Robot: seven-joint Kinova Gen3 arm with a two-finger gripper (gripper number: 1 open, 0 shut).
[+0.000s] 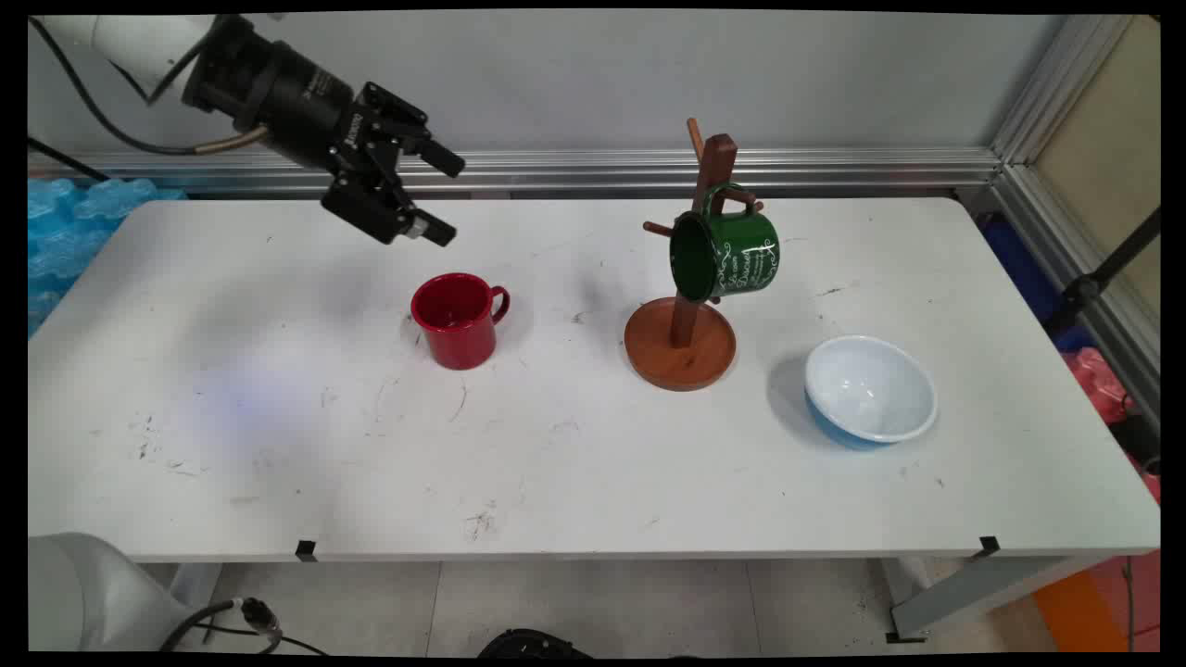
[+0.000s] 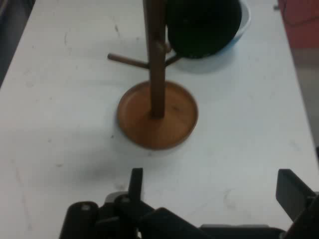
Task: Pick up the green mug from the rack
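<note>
My gripper (image 1: 447, 196) hangs open in the air above the table's back left, holding nothing. A red mug (image 1: 459, 320) stands upright below it and slightly nearer, handle to the right. Right of that is a wooden mug tree (image 1: 684, 320) with a round base, and a green mug (image 1: 725, 253) hangs from one of its pegs. In the hand view the two fingers (image 2: 136, 181) stand wide apart, pointing toward the mug tree (image 2: 157, 107); the green mug (image 2: 202, 27) shows dark at its upper right. The red mug is out of the hand view.
A white bowl (image 1: 871, 391) with a blue outside sits right of the mug tree, and its rim (image 2: 244, 20) peeks out behind the green mug in the hand view. Blue packing material (image 1: 65, 232) lies off the table's left end.
</note>
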